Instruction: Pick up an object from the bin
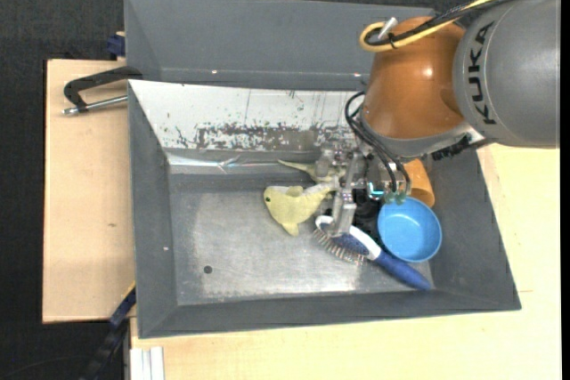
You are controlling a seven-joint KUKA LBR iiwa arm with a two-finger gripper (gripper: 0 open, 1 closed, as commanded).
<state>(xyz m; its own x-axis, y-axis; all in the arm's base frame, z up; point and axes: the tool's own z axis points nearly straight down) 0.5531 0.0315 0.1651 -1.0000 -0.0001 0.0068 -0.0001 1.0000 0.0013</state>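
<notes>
One pale yellow, limp, irregular piece is seen on the floor of the bin, about midway across and near the foot of the far wall. The gripper is lowered to the floor just beside the right end of this piece, between it and the head of a brush. Whether the gripper is open or closed cannot be told, and nothing can be made out in its hold.

One brush is laid just in front of the gripper. Its white head and dark bristles are turned toward the pale yellow piece, and its blue handle is pointed toward the near right corner. One blue cup is stood mouth up just right of the gripper, touching the brush handle, and its blue inside is shown. One orange thing is partly hidden behind the cup, against the right wall; its kind cannot be told.

Four things in all are counted in the bin, all but the yellow piece gathered in its right half. The arm is reached in from the right above them, with its orange cover hung over the far right corner
</notes>
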